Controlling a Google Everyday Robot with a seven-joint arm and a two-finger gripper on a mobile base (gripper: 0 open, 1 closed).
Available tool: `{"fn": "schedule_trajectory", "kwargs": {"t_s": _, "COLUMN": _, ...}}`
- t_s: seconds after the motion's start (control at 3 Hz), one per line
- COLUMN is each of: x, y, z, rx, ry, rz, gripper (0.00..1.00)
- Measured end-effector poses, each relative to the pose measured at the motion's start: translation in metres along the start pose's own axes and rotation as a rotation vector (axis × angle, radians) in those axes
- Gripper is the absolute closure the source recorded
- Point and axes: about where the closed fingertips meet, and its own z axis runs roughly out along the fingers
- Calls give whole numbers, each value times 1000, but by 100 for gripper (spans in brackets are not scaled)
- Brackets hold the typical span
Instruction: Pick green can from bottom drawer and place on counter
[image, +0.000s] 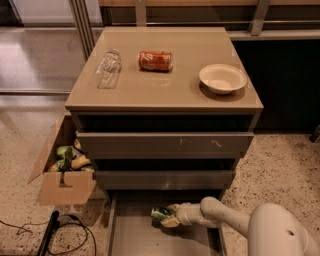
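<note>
The green can (161, 214) is held just above the floor of the open bottom drawer (145, 240), the lowest of three grey-brown drawers. My gripper (170, 216) reaches in from the right, low inside the drawer, with its pale fingers around the can's right end. The white arm runs from the lower right corner to the gripper. The tan counter (165, 80) tops the cabinet above. A red-orange soda can (155, 60) lies on the counter.
A clear plastic bottle (108, 68) lies on the counter's left side and a white bowl (222, 78) stands at its right. An open cardboard box (62, 170) with items sits on the floor left of the cabinet. A black cable (50, 232) lies on the floor.
</note>
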Motion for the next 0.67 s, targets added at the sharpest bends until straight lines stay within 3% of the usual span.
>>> {"fn": "schedule_trajectory", "kwargs": {"t_s": 0.67, "x": -31, "y": 12, "z": -106, "rx": 19, "ry": -86, "rz": -37, "gripper": 100}}
